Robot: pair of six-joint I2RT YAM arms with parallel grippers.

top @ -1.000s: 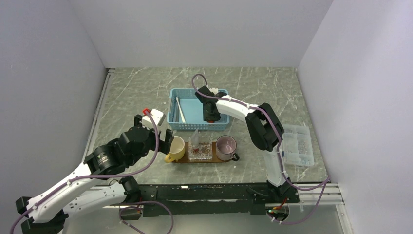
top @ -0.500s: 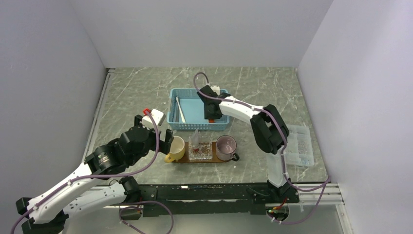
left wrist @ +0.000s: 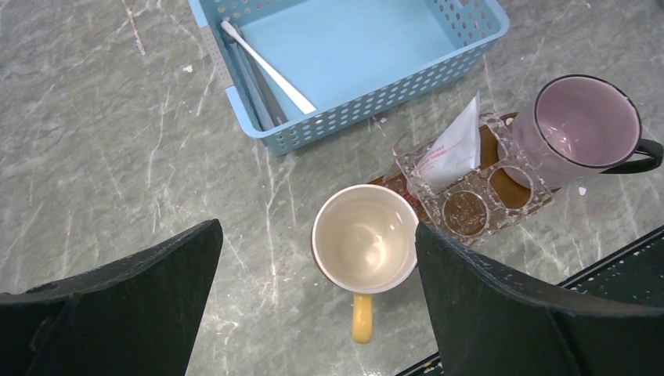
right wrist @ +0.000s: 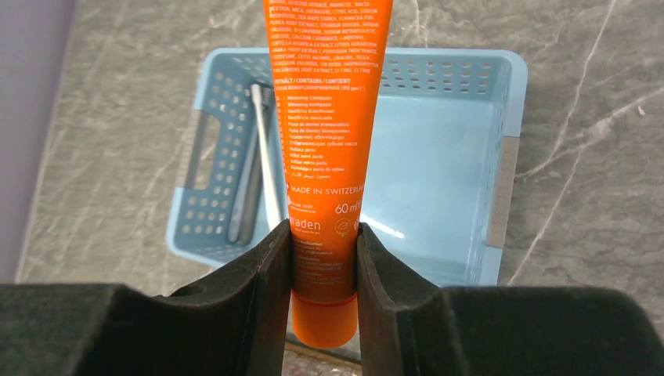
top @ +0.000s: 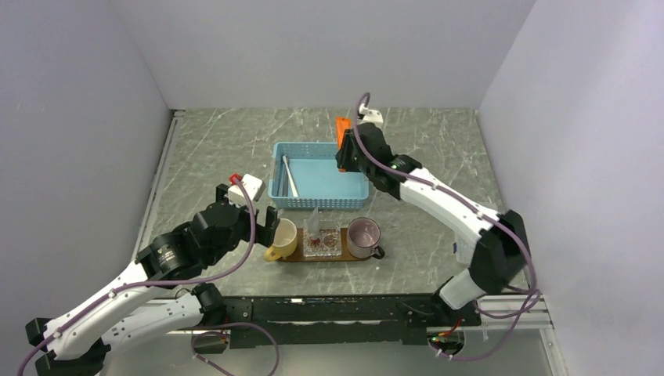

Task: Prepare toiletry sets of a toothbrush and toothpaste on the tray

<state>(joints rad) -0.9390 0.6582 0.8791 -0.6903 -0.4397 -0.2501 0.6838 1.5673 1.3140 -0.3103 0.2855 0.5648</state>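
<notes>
The right end effector (right wrist: 325, 252) is gripping the orange toothpaste (right wrist: 329, 117) near one end, holding it raised clear of the light-blue basket (right wrist: 470, 164). A white toothbrush (left wrist: 266, 66) is lying inside the basket's left side. The left end effector (left wrist: 317, 235) is hovering, jaws spread wide, above the yellow mug (left wrist: 365, 239) at the wooden tray (left wrist: 491, 143) end.

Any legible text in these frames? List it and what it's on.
"MADE IN SWITZERLAN", cut off at the edge: orange toothpaste tube.
"60 m", cut off: same tube.
"raden", start hidden: same tube.
Remaining tube print: too small to read.
Nothing legible elsewhere.
</notes>
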